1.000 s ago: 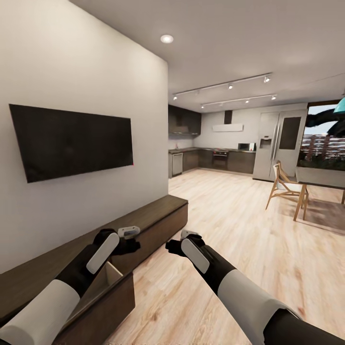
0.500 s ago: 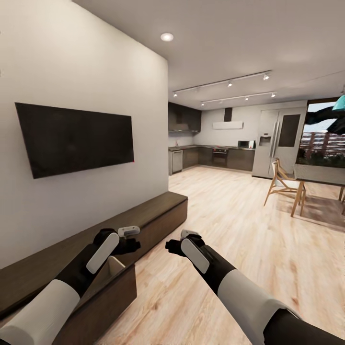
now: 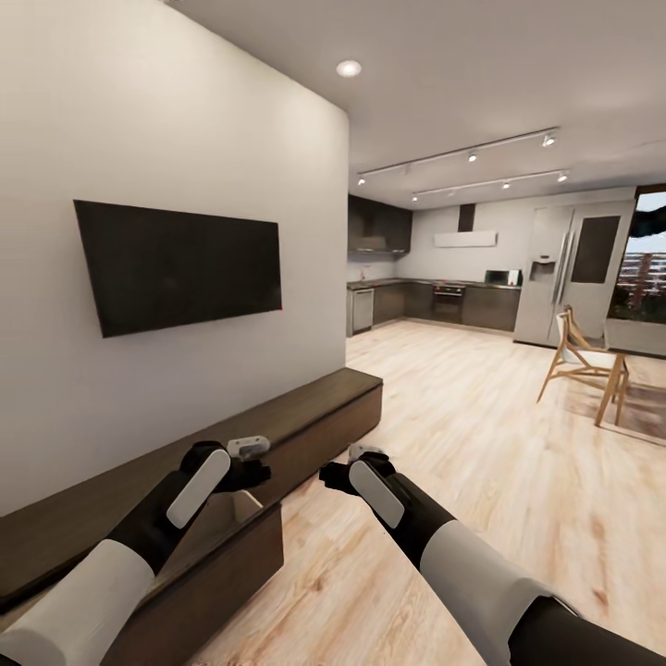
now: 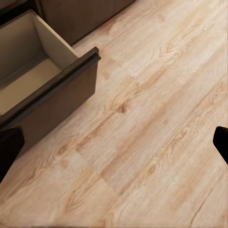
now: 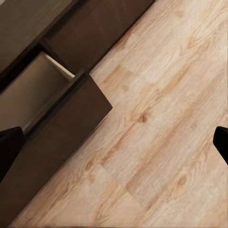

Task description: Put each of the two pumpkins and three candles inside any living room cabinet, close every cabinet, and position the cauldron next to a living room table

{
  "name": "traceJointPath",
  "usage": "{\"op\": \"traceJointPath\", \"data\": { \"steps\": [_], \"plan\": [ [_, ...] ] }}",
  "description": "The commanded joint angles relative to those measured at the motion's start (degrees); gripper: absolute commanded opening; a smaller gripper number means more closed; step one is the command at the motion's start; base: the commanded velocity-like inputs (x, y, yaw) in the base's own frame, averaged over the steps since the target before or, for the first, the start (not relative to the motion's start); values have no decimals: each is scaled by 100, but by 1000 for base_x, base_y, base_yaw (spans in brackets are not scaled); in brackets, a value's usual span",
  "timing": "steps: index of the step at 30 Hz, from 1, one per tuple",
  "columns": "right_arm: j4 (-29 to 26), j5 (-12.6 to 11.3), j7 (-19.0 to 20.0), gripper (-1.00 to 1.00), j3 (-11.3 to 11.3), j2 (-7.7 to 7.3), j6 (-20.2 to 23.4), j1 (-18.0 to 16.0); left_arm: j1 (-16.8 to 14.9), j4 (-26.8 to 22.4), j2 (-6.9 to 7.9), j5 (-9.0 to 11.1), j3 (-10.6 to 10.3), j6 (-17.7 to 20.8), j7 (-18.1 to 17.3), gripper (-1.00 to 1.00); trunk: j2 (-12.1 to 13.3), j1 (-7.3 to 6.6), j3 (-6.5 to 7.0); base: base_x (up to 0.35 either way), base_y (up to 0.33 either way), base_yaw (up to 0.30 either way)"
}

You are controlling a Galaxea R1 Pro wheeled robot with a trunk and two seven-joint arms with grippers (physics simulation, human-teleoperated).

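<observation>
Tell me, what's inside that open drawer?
The drawer of the cabinet is pulled out. The part of its light tan bottom and walls that shows is bare, with no pumpkin or candle. In the head view the left arm covers much of it, so the rest stays hidden.

Bright, even light from ceiling spots (image 3: 349,67); soft shadows, wide-angle stretch at edges, wrist views maybe slightly blurry.

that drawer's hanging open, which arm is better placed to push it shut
Probably the left. The left gripper hovers beside the open drawer of the cabinet; the right gripper hangs over bare floor.
</observation>
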Motion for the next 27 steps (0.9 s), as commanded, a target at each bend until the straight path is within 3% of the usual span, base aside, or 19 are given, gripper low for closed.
{"op": "traceJointPath", "data": {
  "steps": [1,27],
  "plan": [
    [-5,-39,-46,100,14,0,7,-7,-6,-7,7,59,-18,-1,60,100,-4,0,-12,-1,0,252],
    [-5,-48,-61,100,24,0,8,-7,0,-18,7,59,-11,-2,57,100,-4,0,-131,0,0,255]
  ]
}}
